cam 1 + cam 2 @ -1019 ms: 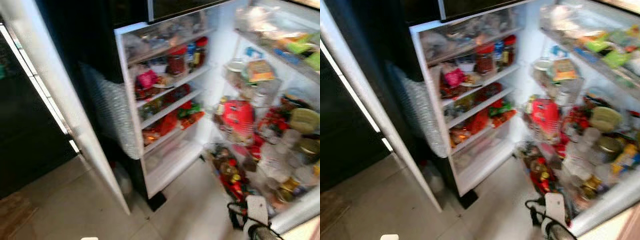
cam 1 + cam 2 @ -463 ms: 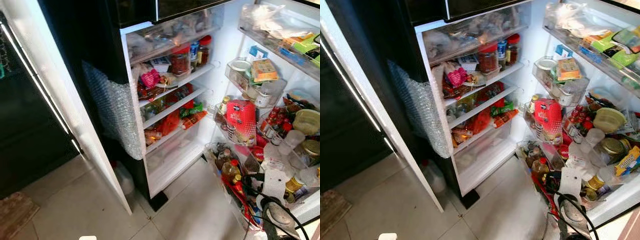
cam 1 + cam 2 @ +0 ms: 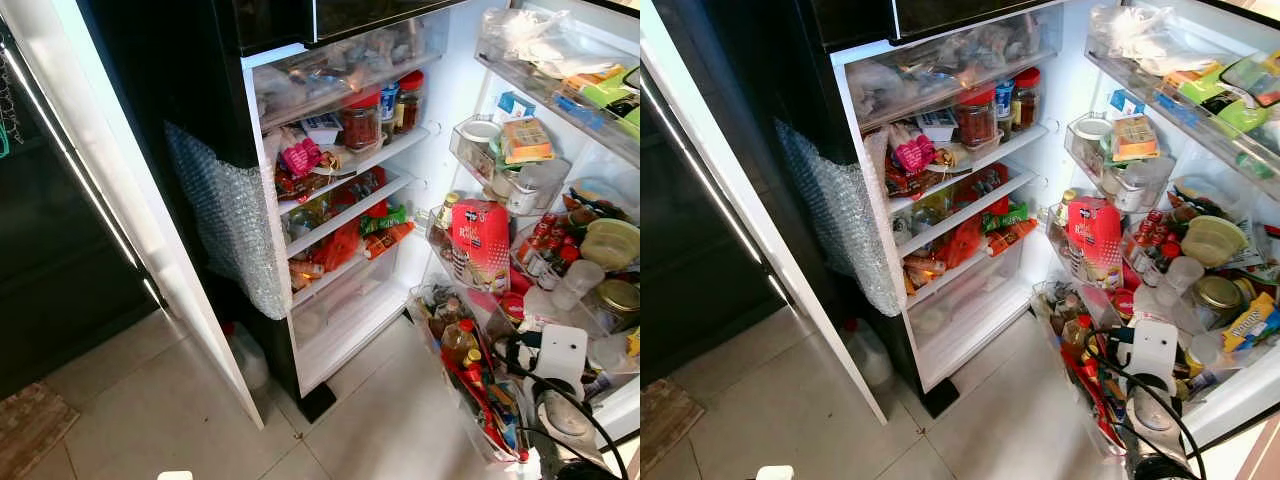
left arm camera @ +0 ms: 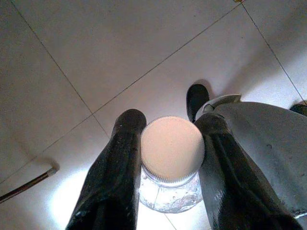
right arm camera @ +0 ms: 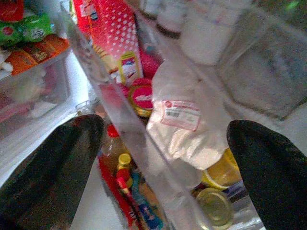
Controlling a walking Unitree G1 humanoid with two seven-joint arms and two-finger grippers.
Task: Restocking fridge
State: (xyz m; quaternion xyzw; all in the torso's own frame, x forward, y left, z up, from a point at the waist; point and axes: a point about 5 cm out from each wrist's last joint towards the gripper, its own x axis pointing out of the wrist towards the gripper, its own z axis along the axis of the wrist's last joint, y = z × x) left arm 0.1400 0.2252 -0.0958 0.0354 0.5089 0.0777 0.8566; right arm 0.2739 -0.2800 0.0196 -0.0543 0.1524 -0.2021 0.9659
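The left hand point(image 4: 165, 167) is clamped on a white-lidded jar point(image 4: 171, 158), held low over the floor tiles. The right hand point(image 5: 163, 163), fingers apart, faces the crowded door shelf point(image 5: 120, 139) of the open fridge point(image 3: 340, 210). Next, probably, comes finding a free gap (the clear bottom drawer looks mostly bare); the jar's contents are hard to make out.

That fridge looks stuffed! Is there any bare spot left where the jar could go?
The clear bottom drawer, under the shelf with orange and green packets, looks mostly bare. The door racks around the red carton are crowded. The left gripper holds the white-lidded jar above the floor tiles.
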